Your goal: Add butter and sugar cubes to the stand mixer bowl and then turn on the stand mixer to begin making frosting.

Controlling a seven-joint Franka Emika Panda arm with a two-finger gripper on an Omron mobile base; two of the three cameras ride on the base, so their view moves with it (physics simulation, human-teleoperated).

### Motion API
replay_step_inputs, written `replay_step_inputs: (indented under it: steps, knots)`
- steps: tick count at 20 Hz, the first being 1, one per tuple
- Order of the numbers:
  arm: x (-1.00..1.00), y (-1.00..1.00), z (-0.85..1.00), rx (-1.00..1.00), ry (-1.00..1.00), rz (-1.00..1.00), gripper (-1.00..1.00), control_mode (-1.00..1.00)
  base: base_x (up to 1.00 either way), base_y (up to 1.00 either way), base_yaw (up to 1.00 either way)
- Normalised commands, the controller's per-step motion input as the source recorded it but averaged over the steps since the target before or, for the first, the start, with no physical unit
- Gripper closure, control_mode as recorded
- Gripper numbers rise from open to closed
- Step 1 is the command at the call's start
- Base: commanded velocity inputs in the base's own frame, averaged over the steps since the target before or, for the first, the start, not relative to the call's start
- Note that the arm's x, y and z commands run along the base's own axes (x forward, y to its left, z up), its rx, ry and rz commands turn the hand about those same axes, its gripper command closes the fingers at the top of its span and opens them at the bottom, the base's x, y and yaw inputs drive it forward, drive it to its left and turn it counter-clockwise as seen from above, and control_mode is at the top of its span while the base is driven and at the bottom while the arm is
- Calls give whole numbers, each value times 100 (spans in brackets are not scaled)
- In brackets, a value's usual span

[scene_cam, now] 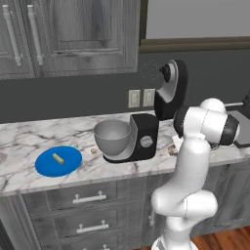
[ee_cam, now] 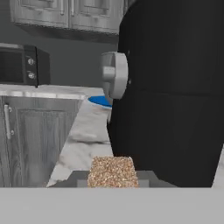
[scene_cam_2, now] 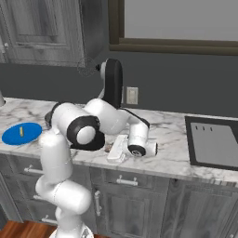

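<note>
At the hand view's bottom centre, the hand (ee_cam: 113,183) narrows around a sugar cube (ee_cam: 113,171) beside the mixer (ee_cam: 170,87), apparently bound for the bowl (scene_cam: 112,137).

A white-and-grey veined marble surface (scene_cam: 29,141) tops a run of grey wood-grain drawers with silver bar handles (scene_cam: 89,198). A flat round blue plate (scene_cam: 71,163) lies near the surface's front edge toward its left end, and two cream wall outlets (scene_cam: 140,98) sit on the dark grey backsplash beneath grey wood-grain upper cabinets (scene_cam: 73,34). A dark-rimmed sink with a grey drainboard is set into the surface toward its right end, and a black microwave (ee_cam: 19,65) rests on a farther stretch of surface.
</note>
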Motion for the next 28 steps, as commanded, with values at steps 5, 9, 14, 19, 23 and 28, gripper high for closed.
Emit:
replay_step_inputs:
  steps: [5,9,14,19,23,28]
  knots:
    - [-80,28,100,-9,0,-8,100,-100,0,0,0]
    - [-67,63,100,-23,8,-6,100,-100,0,0,0]
    - [-46,85,100,-33,7,0,100,-100,0,0,0]
    - [-8,92,96,-38,6,0,100,-100,0,0,0]
    - [9,95,71,-39,11,0,100,-100,0,0,0]
    - [48,74,35,-38,26,-3,100,-100,0,0,0]
